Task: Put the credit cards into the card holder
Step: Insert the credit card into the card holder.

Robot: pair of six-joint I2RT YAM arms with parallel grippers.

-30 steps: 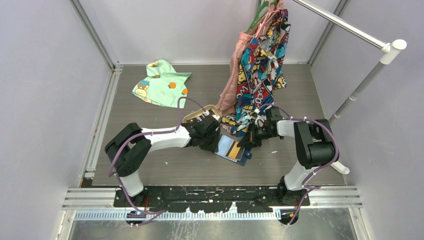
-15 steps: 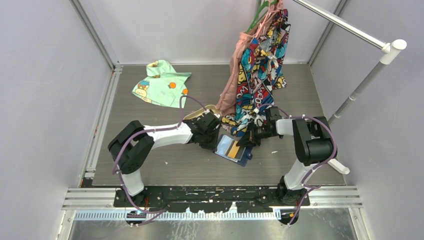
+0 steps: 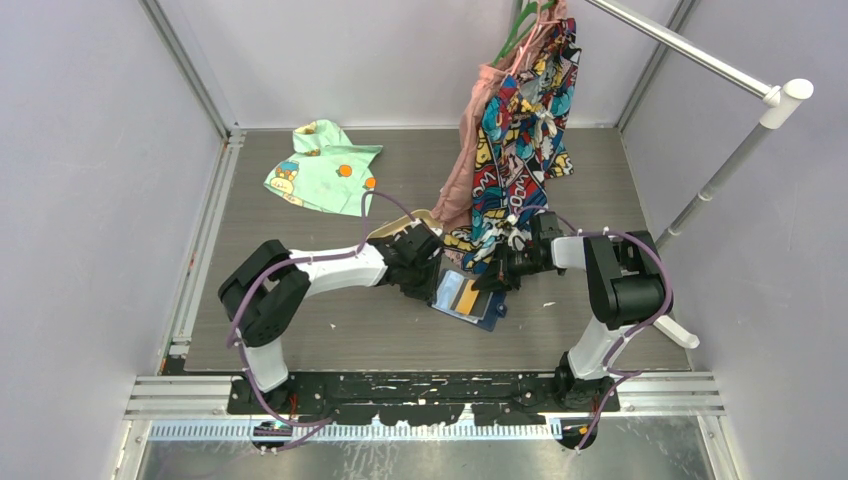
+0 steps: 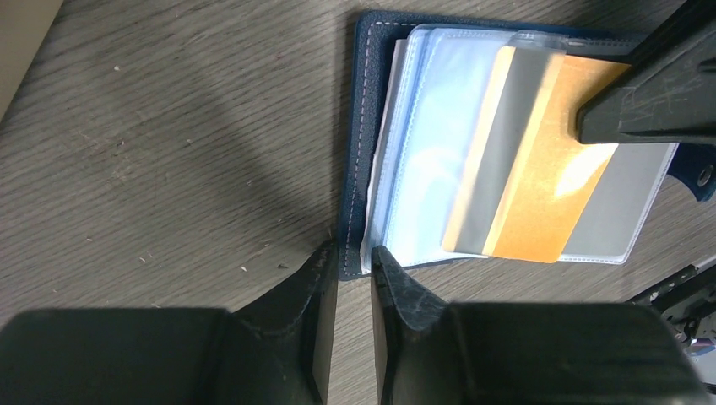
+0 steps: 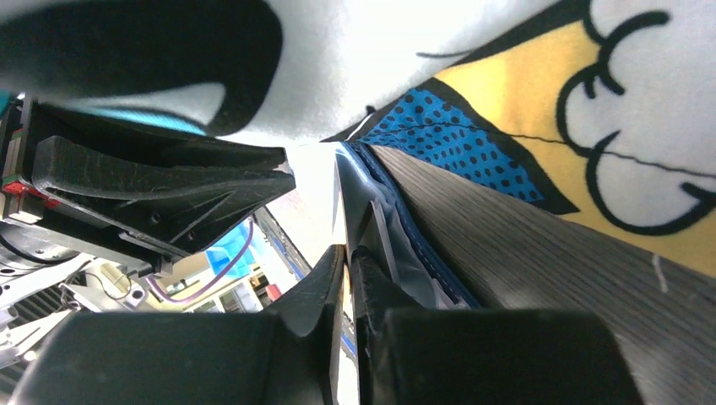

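Observation:
The card holder (image 3: 470,300), a navy wallet, lies open on the table with its pale blue pockets (image 4: 426,143) facing up. An orange credit card (image 4: 540,177) with a grey stripe lies across those pockets, partly under a clear sleeve. My right gripper (image 3: 492,280) comes in from the right, and its dark fingers (image 4: 650,93) cover the card's top right corner. They are shut on the card's thin edge (image 5: 348,253). My left gripper (image 4: 353,257) stands at the wallet's near left corner, its jaws narrowed on the navy cover edge (image 4: 363,126).
A tan tray (image 3: 388,231) sits just behind the left gripper. A comic-print garment (image 3: 520,130) hangs from a rail (image 3: 700,55) down to the table beside the right gripper. A green printed garment (image 3: 322,165) lies at the back left.
The left gripper's jaws have narrowed at the wallet's edge. The wallet has shifted a little. The right gripper stays on the orange card.

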